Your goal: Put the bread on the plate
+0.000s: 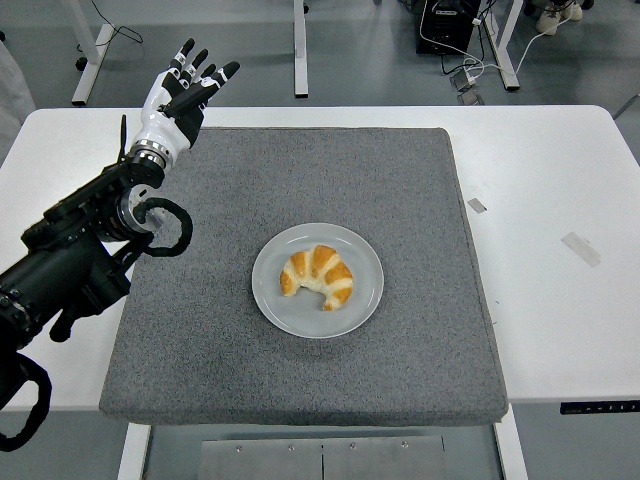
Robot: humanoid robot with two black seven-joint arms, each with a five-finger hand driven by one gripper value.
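Bread lies in the middle of the plate, which sits on the grey mat covering the desk. Well away from the plate, the left hand is raised with fingers spread, holding nothing. Placement looks done.
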